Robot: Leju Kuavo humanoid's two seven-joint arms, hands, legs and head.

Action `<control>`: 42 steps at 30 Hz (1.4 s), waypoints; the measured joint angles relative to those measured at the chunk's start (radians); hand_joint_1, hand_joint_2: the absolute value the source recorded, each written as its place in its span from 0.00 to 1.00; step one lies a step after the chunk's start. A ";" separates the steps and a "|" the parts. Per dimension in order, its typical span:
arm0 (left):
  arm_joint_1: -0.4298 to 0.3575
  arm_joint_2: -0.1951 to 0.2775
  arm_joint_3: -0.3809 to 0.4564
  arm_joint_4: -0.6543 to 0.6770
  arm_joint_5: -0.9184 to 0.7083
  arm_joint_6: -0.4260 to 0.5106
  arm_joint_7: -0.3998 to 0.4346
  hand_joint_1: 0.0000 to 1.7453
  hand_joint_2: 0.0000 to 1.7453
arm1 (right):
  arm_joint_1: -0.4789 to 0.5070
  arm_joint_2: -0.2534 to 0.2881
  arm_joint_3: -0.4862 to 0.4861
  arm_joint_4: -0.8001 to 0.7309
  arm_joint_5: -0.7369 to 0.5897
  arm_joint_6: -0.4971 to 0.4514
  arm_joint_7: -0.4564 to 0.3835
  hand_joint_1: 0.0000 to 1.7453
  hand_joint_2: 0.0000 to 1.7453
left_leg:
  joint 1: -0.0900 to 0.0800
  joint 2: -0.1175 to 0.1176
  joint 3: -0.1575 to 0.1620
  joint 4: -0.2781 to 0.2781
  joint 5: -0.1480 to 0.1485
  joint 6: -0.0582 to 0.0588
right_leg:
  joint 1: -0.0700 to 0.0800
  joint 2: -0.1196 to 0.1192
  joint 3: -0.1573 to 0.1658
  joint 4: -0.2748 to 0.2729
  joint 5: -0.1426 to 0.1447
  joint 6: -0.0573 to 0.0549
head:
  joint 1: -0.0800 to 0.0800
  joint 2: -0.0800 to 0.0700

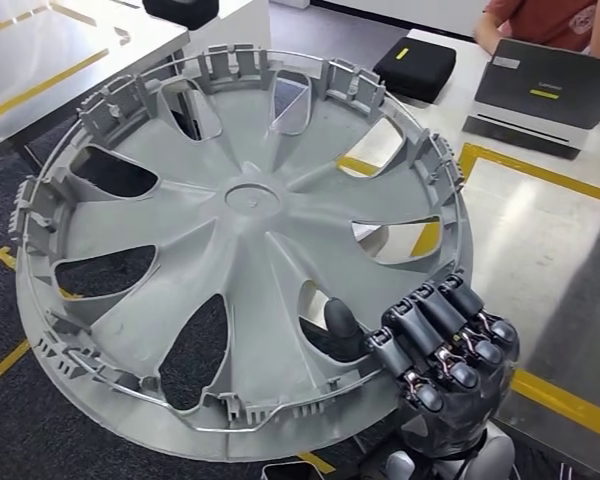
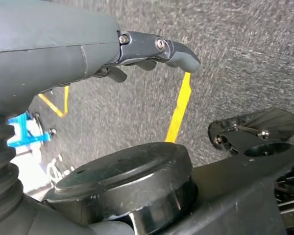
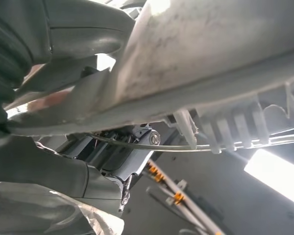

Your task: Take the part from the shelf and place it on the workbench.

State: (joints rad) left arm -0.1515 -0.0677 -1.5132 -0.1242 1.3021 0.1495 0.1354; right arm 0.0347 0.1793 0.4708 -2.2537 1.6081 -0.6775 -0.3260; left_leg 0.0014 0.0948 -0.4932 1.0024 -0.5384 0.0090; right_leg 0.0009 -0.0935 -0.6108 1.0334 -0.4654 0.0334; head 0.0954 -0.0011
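Observation:
A large grey plastic wheel cover [image 1: 236, 240], inner side up with clips round its rim, fills the middle of the head view. My right hand [image 1: 440, 350] grips its near right rim, dark fingers curled over the edge and the thumb poking up through a spoke opening. In the right wrist view the cover's rim [image 3: 212, 73] passes close over my right hand [image 3: 64, 161]. My left hand [image 2: 157, 54] hangs over dark carpet, its fingers holding nothing. The steel workbench [image 1: 531, 230] lies under and beyond the cover's right side.
A second steel table [image 1: 48, 60] stands at the far left. On the workbench lie a black pad [image 1: 415, 67] and an open laptop, with a person's arm [image 1: 508, 20] beyond. Yellow tape lines mark the bench and dark carpet.

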 joint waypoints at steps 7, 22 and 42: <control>-0.004 0.002 -0.006 0.002 0.002 -0.003 -0.001 0.00 1.00 | 0.003 0.006 -0.003 -0.003 0.000 0.000 -0.005 1.00 1.00 | 0.004 -0.072 -0.060 0.160 -0.100 -0.028 | -0.004 0.076 0.007 -0.013 -0.004 -0.045 | -0.010 0.000; -0.006 -0.006 -0.009 0.002 -0.002 -0.008 0.002 0.00 1.00 | 0.002 0.006 -0.006 -0.004 0.001 0.000 -0.007 1.00 1.00 | 0.012 -0.108 -0.029 0.004 0.027 0.014 | -0.002 0.121 -0.077 0.122 -0.068 0.002 | -0.002 0.000; -0.029 -0.001 -0.030 0.002 -0.022 -0.014 0.016 0.00 1.00 | 0.004 0.013 -0.011 -0.004 0.000 0.000 -0.021 1.00 1.00 | 0.000 -0.090 -0.109 0.236 -0.068 -0.023 | 0.000 0.138 0.011 -0.012 -0.003 -0.048 | -0.016 0.000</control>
State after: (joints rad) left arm -0.1807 -0.0689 -1.5432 -0.1217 1.2802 0.1359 0.1519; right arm 0.0385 0.1921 0.4601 -2.2574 1.6083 -0.6775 -0.3470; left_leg 0.0015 0.0044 -0.6022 1.2386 -0.6068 -0.0139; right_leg 0.0011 0.0443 -0.5994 1.0218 -0.4680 -0.0148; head 0.0793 -0.0010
